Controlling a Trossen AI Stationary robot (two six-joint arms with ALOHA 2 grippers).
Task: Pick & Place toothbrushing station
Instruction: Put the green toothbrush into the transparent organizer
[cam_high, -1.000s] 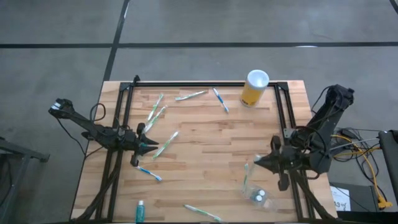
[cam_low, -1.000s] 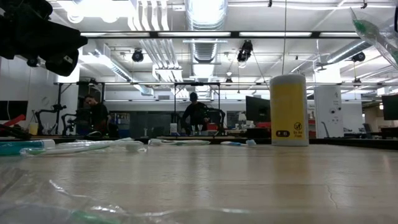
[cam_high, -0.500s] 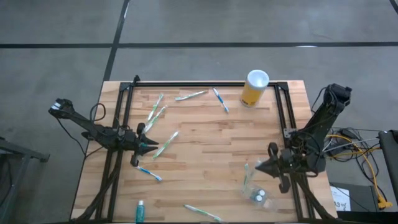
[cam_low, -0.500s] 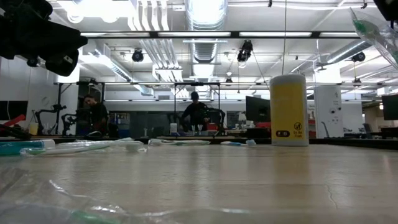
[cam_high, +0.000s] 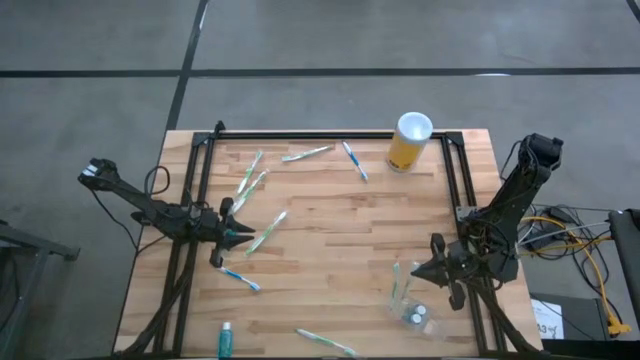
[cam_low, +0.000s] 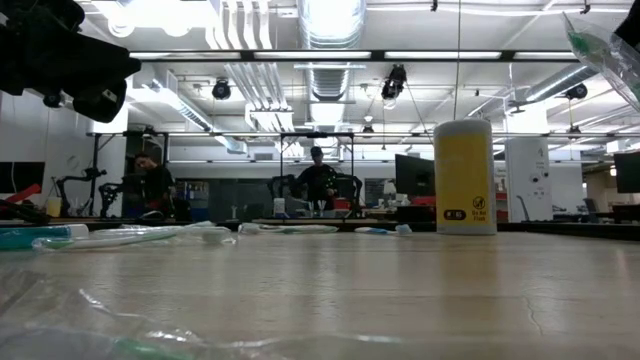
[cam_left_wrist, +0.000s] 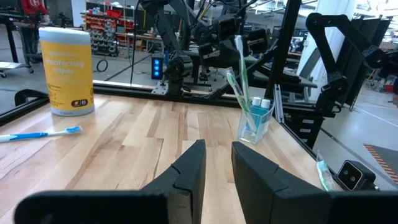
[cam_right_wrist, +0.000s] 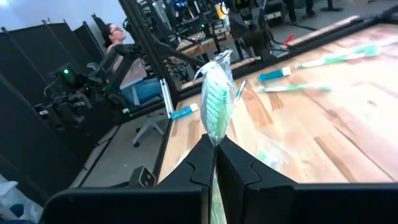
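The clear cup (cam_high: 415, 316) stands at the table's near right. It holds two teal white-capped tubes and green toothbrushes, which lean on its rim. It also shows in the left wrist view (cam_left_wrist: 255, 121). My right gripper (cam_high: 418, 271) is just beyond the cup on its far side, shut on a green toothbrush in a clear wrapper (cam_right_wrist: 215, 102). My left gripper (cam_high: 233, 235) waits at the table's left, open and empty, beside a white-green toothbrush (cam_high: 266, 232). Several more toothbrushes lie flat on the table. My right gripper pinches the wrapped toothbrush between its two fingers at the lower part of its wrapped brush end (cam_right_wrist: 214, 135); the rest is hidden between the fingers. The brush end (cam_right_wrist: 215, 81) sticks out past the fingertips. The toothbrush is lifted clear of the table.
A tall yellow cylinder with a white top (cam_high: 410, 140) stands at the far right. Toothbrushes lie at the far left (cam_high: 250, 178), far middle (cam_high: 306, 153) (cam_high: 354, 160), near left (cam_high: 240, 277) and near edge (cam_high: 325, 342). A teal tube (cam_high: 226, 340) lies at the near left.
My right gripper has gone a little toward the table's near edge, closer to the cup, still shut on the wrapped toothbrush. My left arm has kept still.
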